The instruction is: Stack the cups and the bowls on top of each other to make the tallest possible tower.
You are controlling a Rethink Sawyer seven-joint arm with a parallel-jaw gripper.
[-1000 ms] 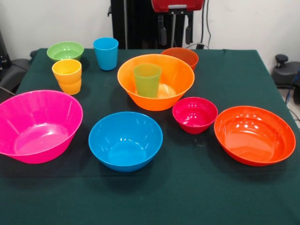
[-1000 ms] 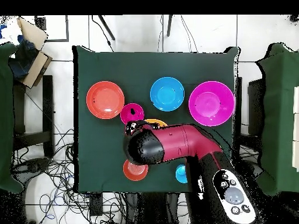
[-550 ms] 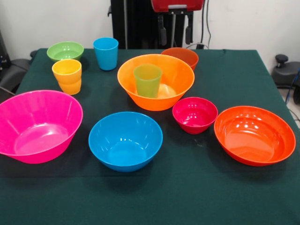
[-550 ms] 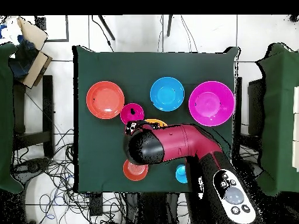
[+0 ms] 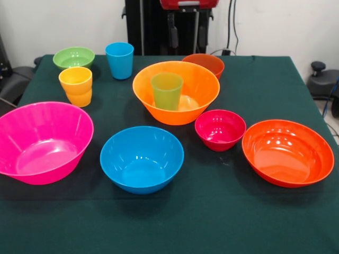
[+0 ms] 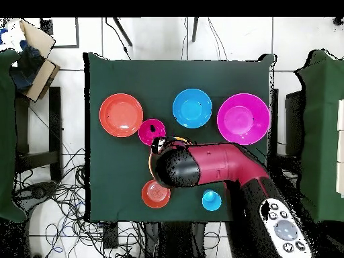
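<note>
Big pink bowl: we see it empty at the left of the worktop, nothing stacked in it.
Small green bowl: it sits alone at the far left corner, empty.
Yellow-orange cup: it stands upright just in front of the green bowl; its waist shows a seam, so we cannot tell whether it is one cup or two nested.
Blue cup: upright and alone, beside the green bowl.
Medium blue bowl: empty, near the front, between the pink bowl and the small magenta bowl.
Big orange bowl: mid-worktop, with the green cup standing upright inside it; we judge this the only stacking done.
Small orange-red bowl: just behind the big orange bowl, partly hidden by it.
Wide red-orange bowl: empty, at the right.
Progress: we judge the tower barely begun; nearly every piece is yet to be placed.
Claw: it hangs high above the big orange bowl, its two fingers apart, holding and touching nothing.
</note>
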